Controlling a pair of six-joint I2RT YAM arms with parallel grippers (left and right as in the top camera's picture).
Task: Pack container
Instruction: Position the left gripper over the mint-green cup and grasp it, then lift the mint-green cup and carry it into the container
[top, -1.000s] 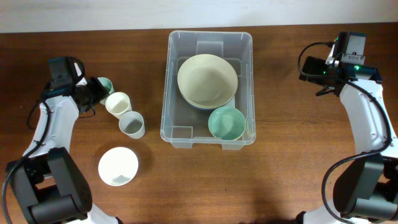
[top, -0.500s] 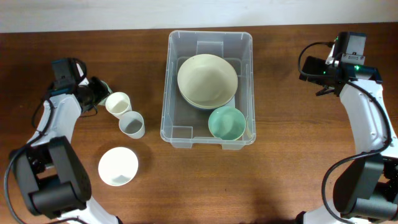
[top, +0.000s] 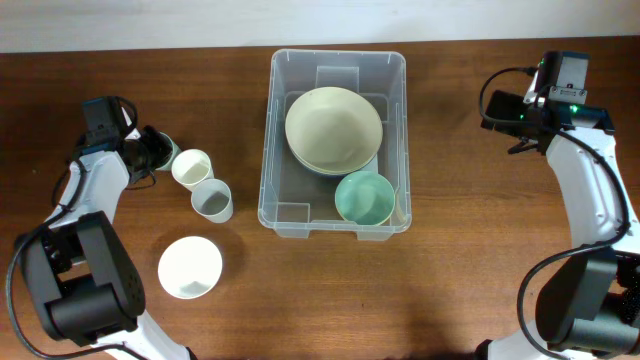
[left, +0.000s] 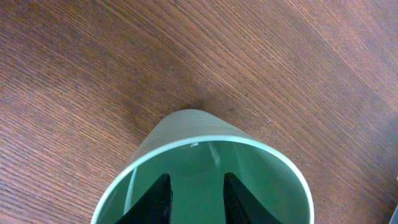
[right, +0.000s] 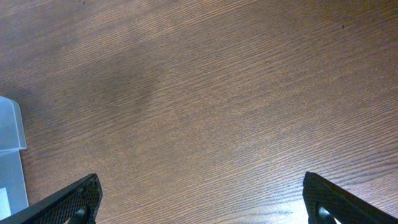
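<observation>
Within the green cup (left: 205, 137), just past its rim, left fingers (left: 160, 198) stand narrowly parted; right fingers (right: 74, 199) gape, empty.

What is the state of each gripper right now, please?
Left gripper: fingers at the green cup; whether it grips cannot be told.
Right gripper: open, holding nothing.

Overhead view: bright, even, diffuse light from above. The table (top: 450, 300) shows only soft, faint shadows. The container (top: 338, 56) rim carries weak highlights. Left wrist view: the green cup (left: 186, 127) casts a dim shadow on sharp wood grain. Right wrist view: 1 broad soft shadow toward the left; focus sharp.
</observation>
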